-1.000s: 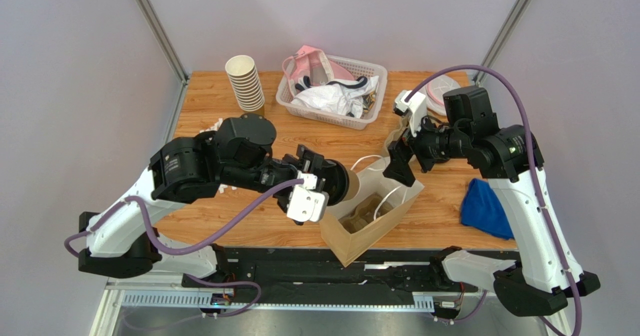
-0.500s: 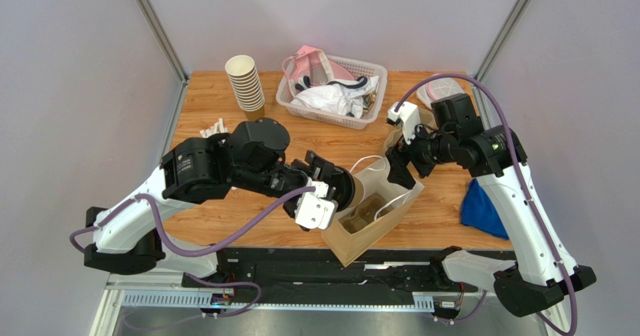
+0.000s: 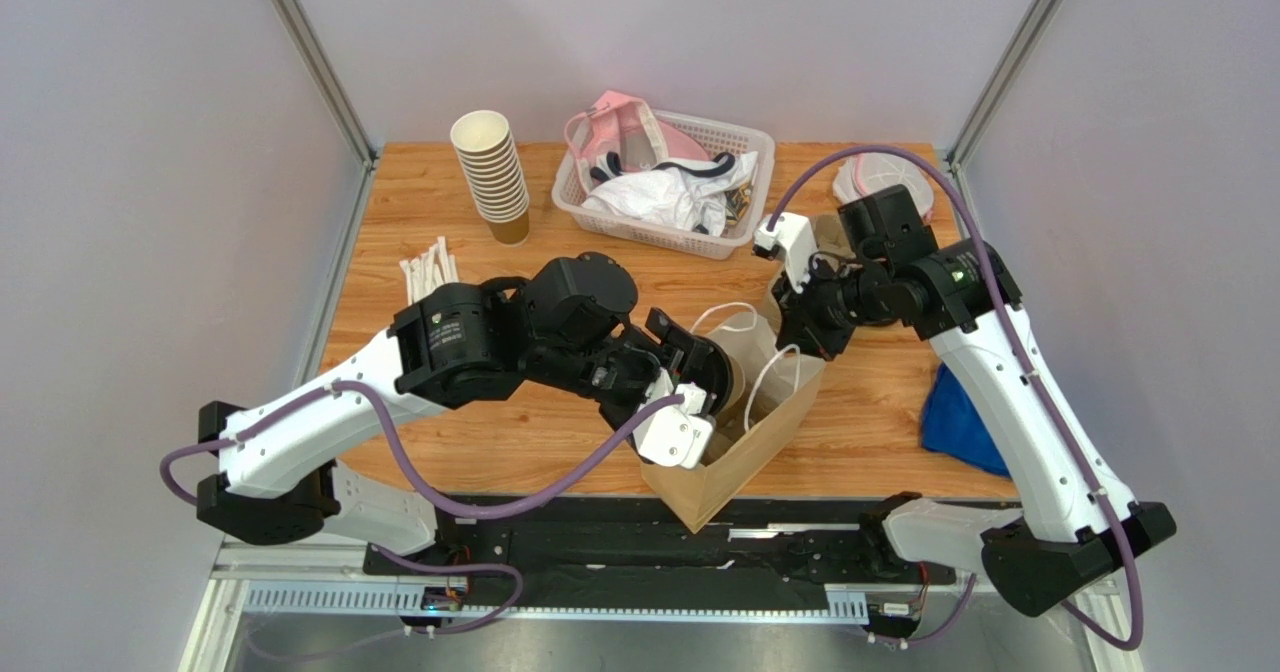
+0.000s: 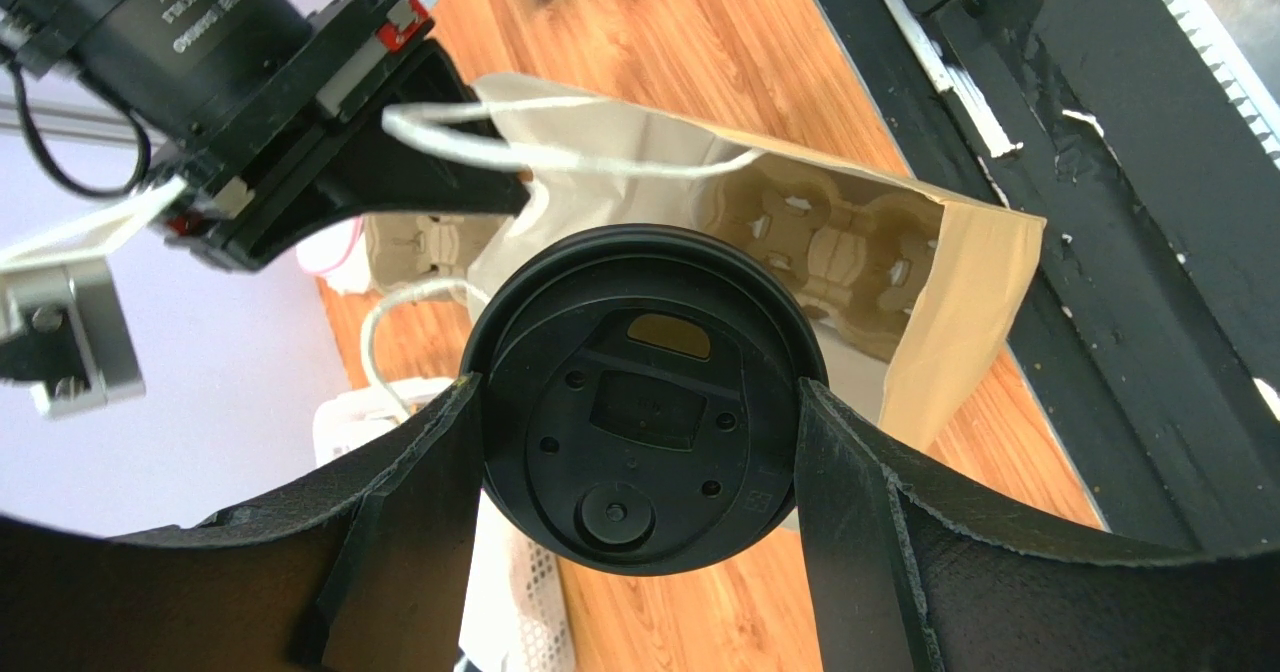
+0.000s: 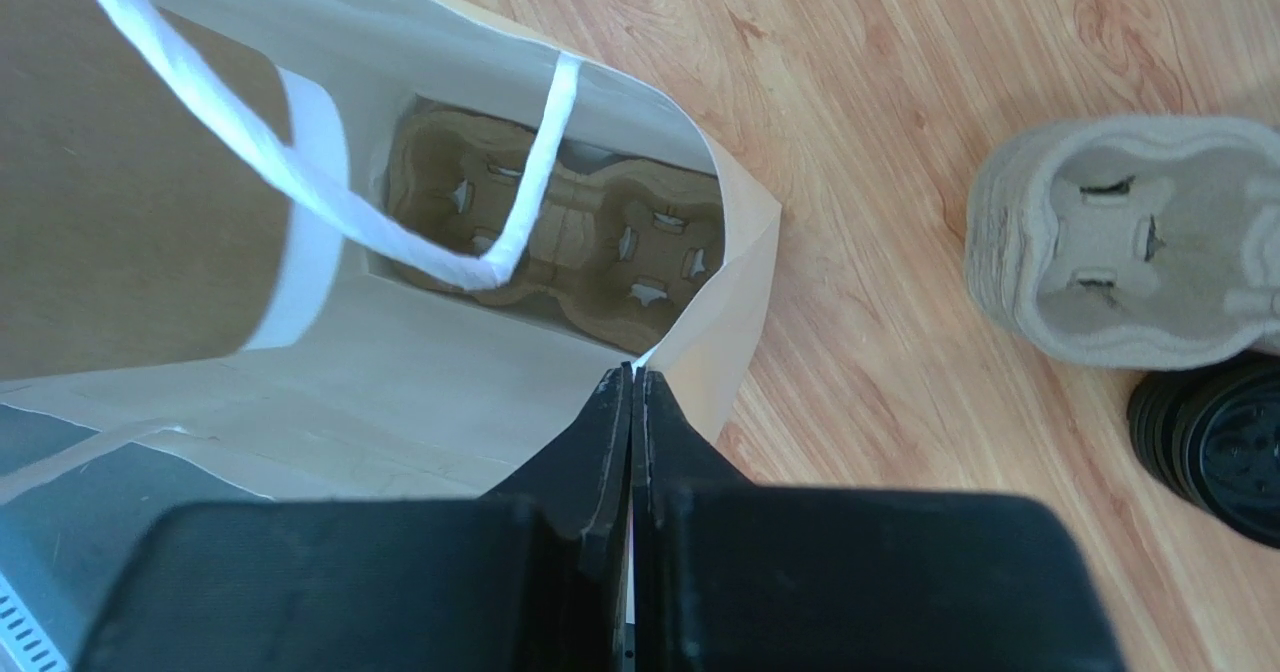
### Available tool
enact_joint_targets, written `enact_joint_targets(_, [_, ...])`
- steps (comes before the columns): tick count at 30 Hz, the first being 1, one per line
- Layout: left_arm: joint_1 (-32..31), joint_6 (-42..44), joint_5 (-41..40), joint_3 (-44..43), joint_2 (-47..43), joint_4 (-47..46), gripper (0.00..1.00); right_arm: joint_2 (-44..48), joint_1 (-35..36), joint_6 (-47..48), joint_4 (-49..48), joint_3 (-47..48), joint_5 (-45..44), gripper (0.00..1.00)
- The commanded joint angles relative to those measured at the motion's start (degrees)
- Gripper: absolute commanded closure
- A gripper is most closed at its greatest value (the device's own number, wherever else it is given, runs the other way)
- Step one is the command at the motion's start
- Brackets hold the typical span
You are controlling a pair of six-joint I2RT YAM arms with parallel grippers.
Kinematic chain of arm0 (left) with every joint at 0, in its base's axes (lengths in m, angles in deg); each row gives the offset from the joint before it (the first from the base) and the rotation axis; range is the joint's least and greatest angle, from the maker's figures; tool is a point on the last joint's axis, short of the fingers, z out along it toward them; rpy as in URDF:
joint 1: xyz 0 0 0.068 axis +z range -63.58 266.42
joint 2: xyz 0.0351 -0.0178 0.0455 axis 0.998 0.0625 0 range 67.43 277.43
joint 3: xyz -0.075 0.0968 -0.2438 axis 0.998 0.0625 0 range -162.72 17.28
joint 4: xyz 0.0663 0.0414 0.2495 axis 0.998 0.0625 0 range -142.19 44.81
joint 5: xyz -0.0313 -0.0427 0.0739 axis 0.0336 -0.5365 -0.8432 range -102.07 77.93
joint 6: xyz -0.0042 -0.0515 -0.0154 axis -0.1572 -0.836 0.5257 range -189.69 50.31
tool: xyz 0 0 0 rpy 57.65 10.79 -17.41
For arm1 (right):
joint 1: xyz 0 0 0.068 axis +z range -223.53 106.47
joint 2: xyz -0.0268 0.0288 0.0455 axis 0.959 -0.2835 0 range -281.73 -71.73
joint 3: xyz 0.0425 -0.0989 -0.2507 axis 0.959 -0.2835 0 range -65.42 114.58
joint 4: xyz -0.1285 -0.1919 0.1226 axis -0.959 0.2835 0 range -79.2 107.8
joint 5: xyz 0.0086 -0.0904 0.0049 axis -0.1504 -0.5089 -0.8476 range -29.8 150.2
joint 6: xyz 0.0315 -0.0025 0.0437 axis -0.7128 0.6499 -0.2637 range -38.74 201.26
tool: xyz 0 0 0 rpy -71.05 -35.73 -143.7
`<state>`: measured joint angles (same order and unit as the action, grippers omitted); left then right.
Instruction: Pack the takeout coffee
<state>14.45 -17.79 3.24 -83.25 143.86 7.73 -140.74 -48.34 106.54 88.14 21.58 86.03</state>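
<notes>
The takeout coffee (image 4: 646,402), a brown paper cup seen lid-on from the left wrist camera, sits between the pads of my left gripper (image 4: 643,395), which is shut on it. In the top view that gripper (image 3: 703,380) holds the cup on its side at the left rim of the open kraft paper bag (image 3: 759,432). A cardboard cup carrier (image 5: 601,245) lies on the bag's bottom. My right gripper (image 5: 633,380) is shut on the bag's far rim, a thin edge of paper between its fingers; it also shows in the top view (image 3: 796,335).
A stack of lidless cups (image 3: 493,174) and a white basket (image 3: 661,177) of pink and white cloth items stand at the back. White sticks (image 3: 428,270) lie at the left. Spare carriers (image 5: 1120,245) and loose black lids (image 5: 1217,432) sit right of the bag, a blue cloth (image 3: 969,417) further right.
My right gripper moved down to the bag's rim and shut on it. My left arm carried the cup rightward to the bag's mouth.
</notes>
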Motion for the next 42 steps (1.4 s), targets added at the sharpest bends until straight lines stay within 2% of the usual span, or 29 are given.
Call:
enact_joint_targets(1, [-0.37, 2.94, 0.60, 0.25, 0.74, -4.11, 0.77, -0.86, 1.70, 3.20, 0.18, 3.08, 3.09, 1.00])
enact_joint_targets(8, [-0.28, 4.61, -1.07, 5.60, 0.22, -6.75, 0.78, 0.98, 5.56, 4.52, 0.09, 3.00, 3.71, 1.00])
enact_joint_targets(16, [-0.20, 3.83, -2.22, 9.12, 0.13, -8.15, 0.78, 5.02, 7.94, 1.10, -0.52, 1.16, 3.88, 1.00])
enact_joint_targets(22, [-0.19, 2.68, 0.95, 13.86, -1.97, -8.42, 0.79, 9.59, 8.30, -3.56, 0.44, -3.67, 5.20, 1.00])
enact_joint_targets(25, [-0.28, 3.73, 2.53, 15.98, -3.47, -8.33, 0.79, 11.44, 8.30, -4.44, 1.06, -5.96, 3.80, 0.96])
enact_joint_targets(27, [-0.54, 4.00, 3.50, 16.77, -3.91, -8.33, 0.79, 11.36, 8.30, -5.41, 0.80, -5.27, 2.57, 0.87])
enact_joint_targets(28, [-1.07, 4.43, 3.76, 16.86, -4.17, -7.98, 0.79, 10.66, 8.30, -5.94, 0.53, -4.65, 0.48, 0.66])
enact_joint_targets(30, [-1.69, 4.79, 4.02, 16.95, -4.35, -7.45, 0.80, 9.43, 8.21, -6.29, 0.27, -1.59, -1.29, 0.38])
enact_joint_targets(31, [-2.04, 4.96, 4.11, 17.03, -4.44, -7.28, 0.79, 8.81, 8.21, -6.03, 0.18, -0.53, -2.17, 0.21])
enact_joint_targets(34, [-2.13, 5.41, 4.55, 17.30, -4.88, -6.84, 0.80, 6.35, 8.12, -2.09, -0.79, 4.30, -2.79, 0.07])
enact_joint_targets(42, [-2.22, 6.72, 4.82, 17.65, -4.97, -6.05, 0.80, 2.05, 8.73, 8.55, -5.88, 6.17, 3.00, 0.00])
